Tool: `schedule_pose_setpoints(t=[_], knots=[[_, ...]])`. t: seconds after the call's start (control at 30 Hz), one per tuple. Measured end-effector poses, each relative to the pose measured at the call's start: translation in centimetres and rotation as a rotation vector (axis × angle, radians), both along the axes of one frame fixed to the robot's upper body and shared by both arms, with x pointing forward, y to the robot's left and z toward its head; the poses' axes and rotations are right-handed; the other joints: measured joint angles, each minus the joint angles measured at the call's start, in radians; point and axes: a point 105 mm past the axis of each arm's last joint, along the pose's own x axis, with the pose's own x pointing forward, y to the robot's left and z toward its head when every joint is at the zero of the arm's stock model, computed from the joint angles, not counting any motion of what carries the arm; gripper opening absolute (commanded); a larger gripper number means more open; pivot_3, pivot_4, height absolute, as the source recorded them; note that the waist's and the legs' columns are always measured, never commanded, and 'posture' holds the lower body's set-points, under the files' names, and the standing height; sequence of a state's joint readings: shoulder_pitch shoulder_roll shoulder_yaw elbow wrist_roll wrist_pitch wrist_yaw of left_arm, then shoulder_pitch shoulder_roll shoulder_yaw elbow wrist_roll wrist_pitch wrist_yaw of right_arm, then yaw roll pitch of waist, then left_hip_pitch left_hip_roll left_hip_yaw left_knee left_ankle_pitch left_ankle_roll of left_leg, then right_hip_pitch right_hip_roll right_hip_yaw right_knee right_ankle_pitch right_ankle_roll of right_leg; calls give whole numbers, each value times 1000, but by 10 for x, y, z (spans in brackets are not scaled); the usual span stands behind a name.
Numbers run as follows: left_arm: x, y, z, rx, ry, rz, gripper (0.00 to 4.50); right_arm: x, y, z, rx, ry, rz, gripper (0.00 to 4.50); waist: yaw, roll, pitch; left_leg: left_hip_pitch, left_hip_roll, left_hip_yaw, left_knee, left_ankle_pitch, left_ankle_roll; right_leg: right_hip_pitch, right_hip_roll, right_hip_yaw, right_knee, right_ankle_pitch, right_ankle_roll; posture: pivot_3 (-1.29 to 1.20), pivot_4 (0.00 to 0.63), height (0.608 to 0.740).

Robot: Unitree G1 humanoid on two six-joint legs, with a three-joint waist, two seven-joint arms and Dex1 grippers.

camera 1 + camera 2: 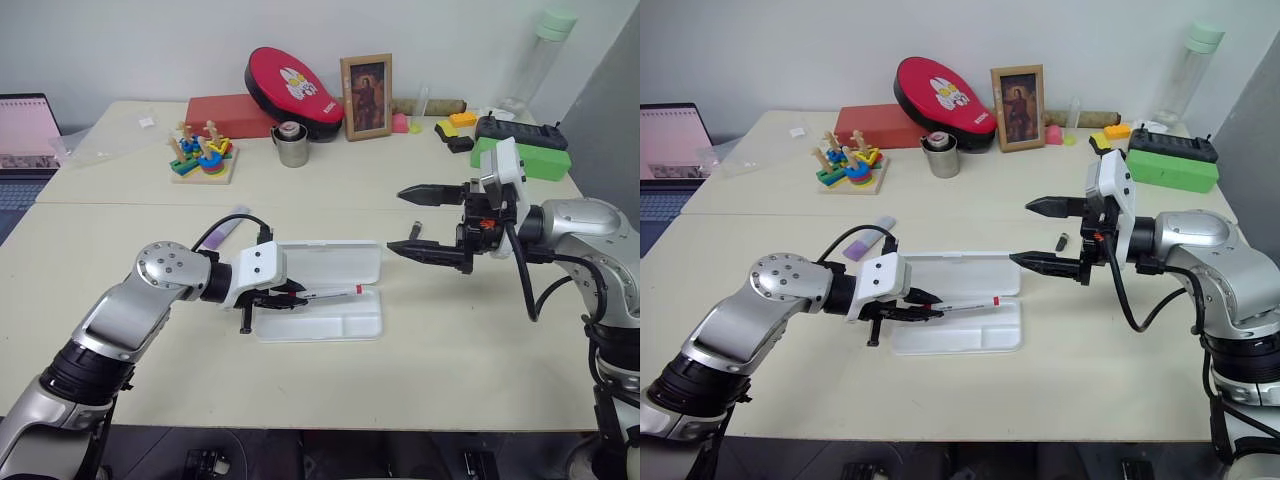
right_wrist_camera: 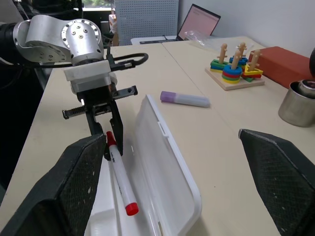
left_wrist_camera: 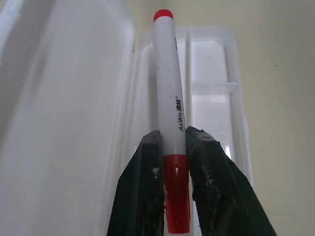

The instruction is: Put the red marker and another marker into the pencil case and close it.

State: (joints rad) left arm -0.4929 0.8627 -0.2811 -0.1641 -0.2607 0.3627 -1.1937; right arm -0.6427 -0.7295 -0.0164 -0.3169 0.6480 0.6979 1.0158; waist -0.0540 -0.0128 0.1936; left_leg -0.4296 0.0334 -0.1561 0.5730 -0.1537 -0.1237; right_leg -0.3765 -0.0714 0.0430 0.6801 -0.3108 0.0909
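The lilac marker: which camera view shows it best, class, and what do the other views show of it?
The right wrist view: the lilac marker lies whole on the table beyond the pencil case. In both eye views the left arm's cable partly crosses it.

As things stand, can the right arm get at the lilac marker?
Probably, with a long reach. The right claw is open and empty, but the lilac marker lies on the table beyond the pencil case's raised lid, near the left arm holding the red marker.

Left arm bent inward, end effector angled down, fingers clamped on red marker, right end effector near level, jaws wide apart.
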Motion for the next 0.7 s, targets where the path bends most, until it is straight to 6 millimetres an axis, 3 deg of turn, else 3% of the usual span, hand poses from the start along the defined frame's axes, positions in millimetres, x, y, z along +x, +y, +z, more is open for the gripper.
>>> schedule_pose_setpoints(t=[0.2,0.27,0.4,0.63,0.7], knots=[[1,1,-4,19,18,-4,429,-2,0,-2,-3,-2,-14,4500,-2,0,0,0,0,0,0,0,0,0,0,0,0,0,0,0,150,740],[1,1,-5,20,22,-8,1131,-3,1,-2,-4,-4,-13,4500,-2,0,0,0,0,0,0,0,0,0,0,0,0,0,0,0,150,740],[3,1,-7,25,27,-3,2038,-2,0,-3,-2,0,-22,4500,-2,0,0,0,0,0,0,0,0,0,0,0,0,0,0,0,150,740],[3,0,-6,7,46,10,3283,-3,1,-3,5,3,-18,4500,-2,0,0,0,0,0,0,0,0,0,0,0,0,0,0,0,150,740],[2,-8,8,-96,58,28,3654,-4,2,-1,25,7,-4,4500,-2,0,0,0,0,-1,0,0,0,1,0,0,0,0,0,0,150,740]])
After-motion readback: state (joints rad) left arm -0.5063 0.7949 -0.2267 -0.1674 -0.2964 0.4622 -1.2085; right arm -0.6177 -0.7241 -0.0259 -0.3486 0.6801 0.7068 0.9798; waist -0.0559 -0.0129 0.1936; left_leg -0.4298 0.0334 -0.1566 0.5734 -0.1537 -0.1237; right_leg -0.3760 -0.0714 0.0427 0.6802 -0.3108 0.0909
